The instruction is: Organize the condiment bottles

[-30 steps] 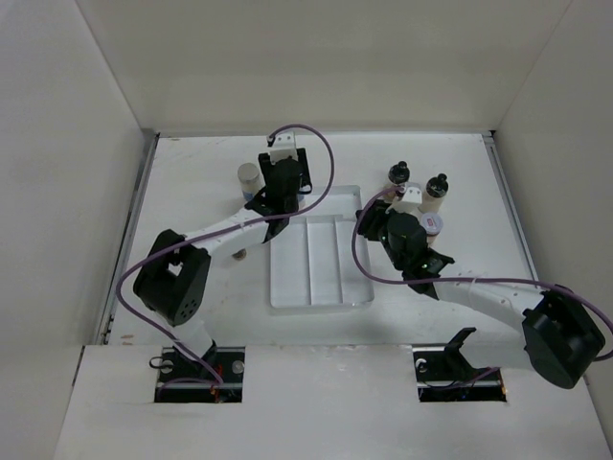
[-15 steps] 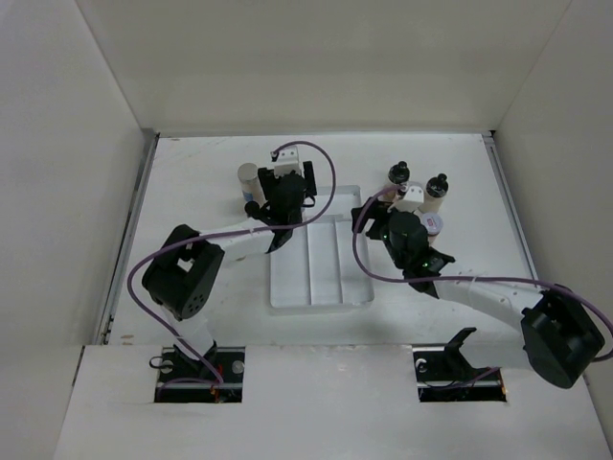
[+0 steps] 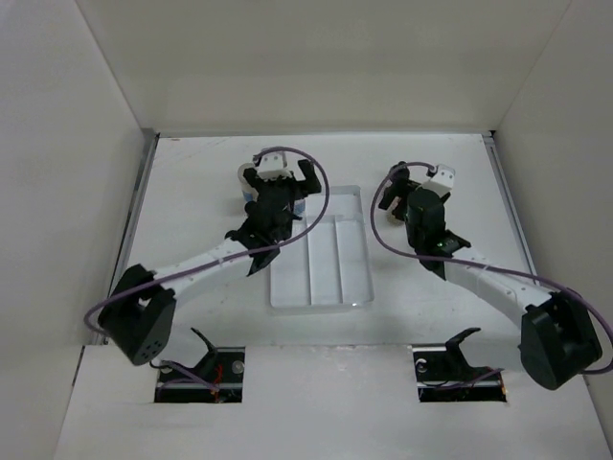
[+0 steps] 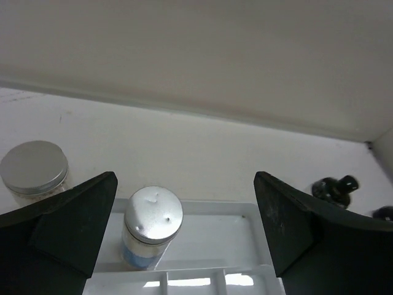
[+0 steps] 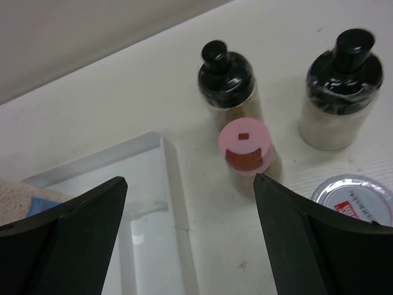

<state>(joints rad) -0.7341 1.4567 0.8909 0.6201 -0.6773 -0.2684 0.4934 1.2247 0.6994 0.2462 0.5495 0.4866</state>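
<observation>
The left wrist view shows a silver-capped bottle [image 4: 153, 224] with a blue label standing in the far-left end of the white tray [image 4: 245, 209]. My left gripper [image 4: 185, 181] hangs open above it, touching nothing. A silver-lidded jar [image 4: 34, 167] sits on the table left of the tray. My right gripper [image 5: 190, 179] is open and empty over the table beside the tray's right wall [image 5: 175, 196]. Just beyond it stand a pink-capped bottle [image 5: 244, 146], two black-capped bottles [image 5: 225, 80] [image 5: 341, 92] and a red-labelled silver-lidded jar [image 5: 353, 196]. From above, the left gripper [image 3: 278, 175] and right gripper [image 3: 414, 179] hide most bottles.
The white four-compartment tray [image 3: 321, 278] lies in the middle of the table between the arms. White walls close in the table on the left, far and right sides. Purple cables loop over both arms.
Both grippers have opened wide. The left arm has stretched out, its elbow dropping toward the near left. The right gripper has moved away from me, over the bottle group.
</observation>
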